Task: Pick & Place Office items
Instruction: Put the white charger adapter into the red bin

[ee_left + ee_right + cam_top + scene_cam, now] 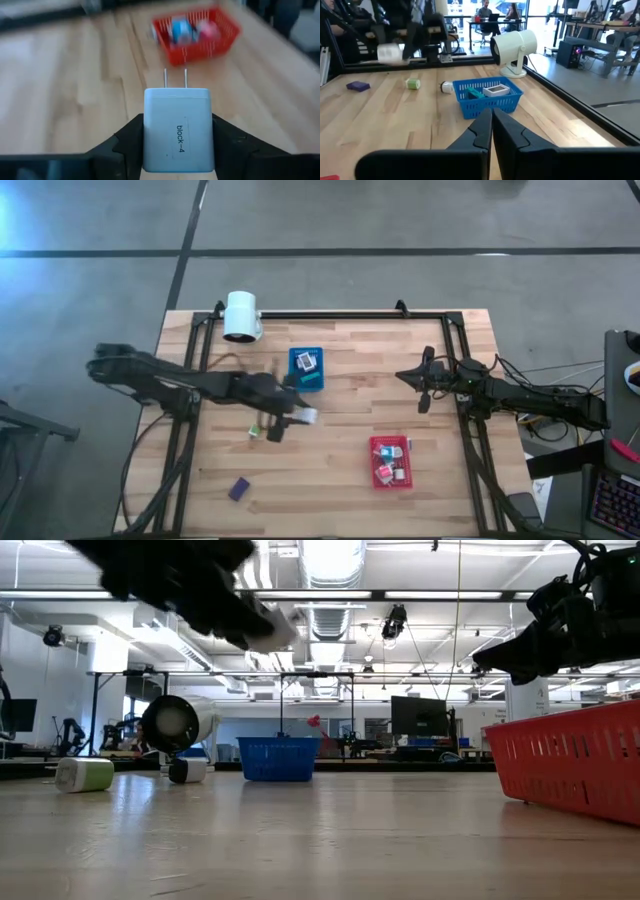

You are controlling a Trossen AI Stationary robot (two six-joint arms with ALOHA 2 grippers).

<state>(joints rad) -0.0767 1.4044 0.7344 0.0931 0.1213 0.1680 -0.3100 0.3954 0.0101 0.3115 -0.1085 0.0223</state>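
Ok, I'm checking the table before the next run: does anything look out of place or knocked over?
Nothing looks spilled or damaged. Three small items lie loose on the wood outside the trays: a purple block, a green piece and a white-and-black one. The left gripper holds a white plug-in charger block above the table.
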